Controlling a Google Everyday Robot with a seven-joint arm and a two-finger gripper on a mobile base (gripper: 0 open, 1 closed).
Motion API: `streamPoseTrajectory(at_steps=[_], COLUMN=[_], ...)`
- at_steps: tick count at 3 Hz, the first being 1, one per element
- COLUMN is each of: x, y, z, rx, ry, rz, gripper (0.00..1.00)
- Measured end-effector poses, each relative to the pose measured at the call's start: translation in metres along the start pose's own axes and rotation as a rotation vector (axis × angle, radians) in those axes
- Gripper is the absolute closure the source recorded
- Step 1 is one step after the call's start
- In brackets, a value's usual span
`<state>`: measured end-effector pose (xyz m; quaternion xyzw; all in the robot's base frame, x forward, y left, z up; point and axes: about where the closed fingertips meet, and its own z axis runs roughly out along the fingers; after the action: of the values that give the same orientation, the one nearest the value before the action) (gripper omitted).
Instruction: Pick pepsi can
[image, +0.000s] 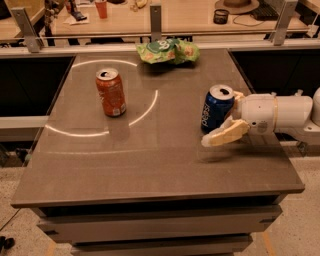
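Pepsi can (216, 111) upright on table (150, 165); pincer (223, 119) at its right side.

Your hand (227, 124) reaches in from the right edge of the bench (150, 165), at the blue can (216, 112). Bare bench lies left and in front; the orange can (110, 93) stands well left, the green bag (167, 51) at the rear.

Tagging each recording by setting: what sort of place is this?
Probably an office or lab: a grey counter holding the pepsi can, an orange can and a chip bag; desks with a red cup behind. The gripper is beside the pepsi can.
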<state>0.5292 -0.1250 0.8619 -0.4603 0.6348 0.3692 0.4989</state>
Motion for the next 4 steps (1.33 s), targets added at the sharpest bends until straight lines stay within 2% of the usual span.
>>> streamPoseTrajectory(at_steps=[1,3,4], x=[-0.004,-0.007,-0.018], y=[-0.001,-0.003,0.0], z=[0.002,0.005,0.014], rx=[-0.003,-0.023,-0.026], ry=[-0.02,-0.046,-0.065], rz=[0.015,0.03,0.041], gripper=[0.16,0.62,0.87])
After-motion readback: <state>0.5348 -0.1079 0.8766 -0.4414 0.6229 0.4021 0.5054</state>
